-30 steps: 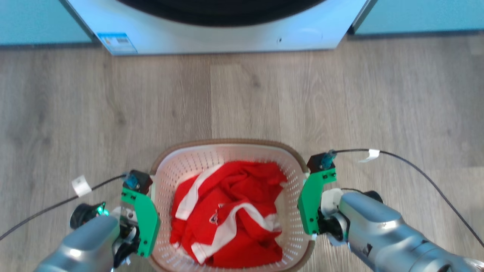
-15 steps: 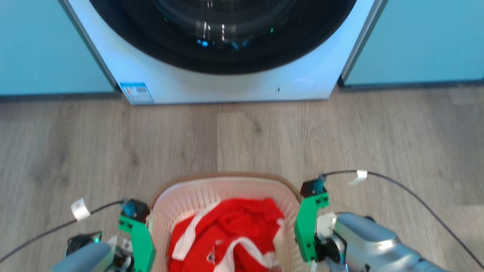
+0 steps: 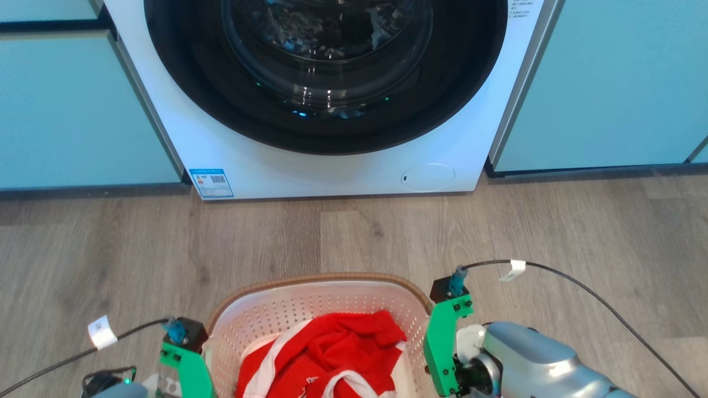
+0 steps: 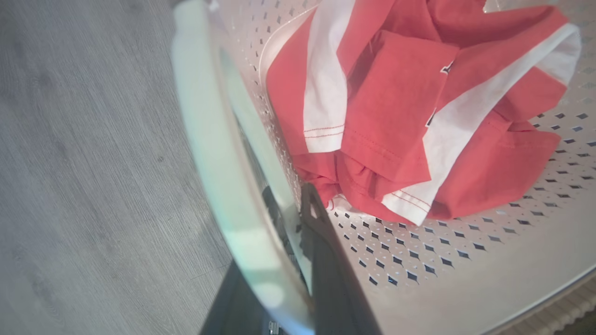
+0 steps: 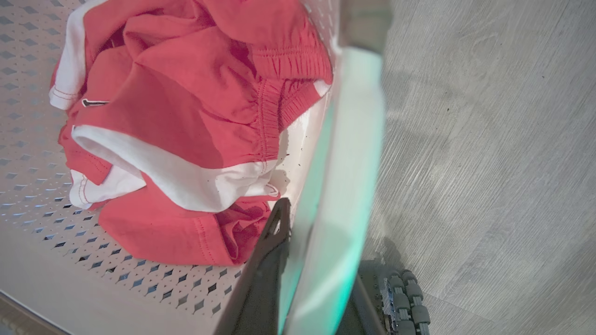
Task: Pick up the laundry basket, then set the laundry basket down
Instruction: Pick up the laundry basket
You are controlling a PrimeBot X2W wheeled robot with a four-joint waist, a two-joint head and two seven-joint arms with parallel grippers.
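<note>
- The laundry basket (image 3: 318, 279) shows at six o'clock in the head view, with the washer (image 3: 332, 171) at twelve.
- The left gripper (image 4: 284, 260) pinches the basket's left handle (image 4: 209, 139), one finger on either side.
- The right gripper (image 5: 321, 260) pinches the right handle (image 5: 354, 139) likewise.
- A red-and-white garment (image 3: 332, 348) lies inside the basket.

laundry basket (image 3: 318, 281) chopped off at 6 o'clock, washer (image 3: 332, 174) top cut at 12, blurry handle (image 4: 209, 139) hiding half the left end effector (image 4: 288, 251)
</note>
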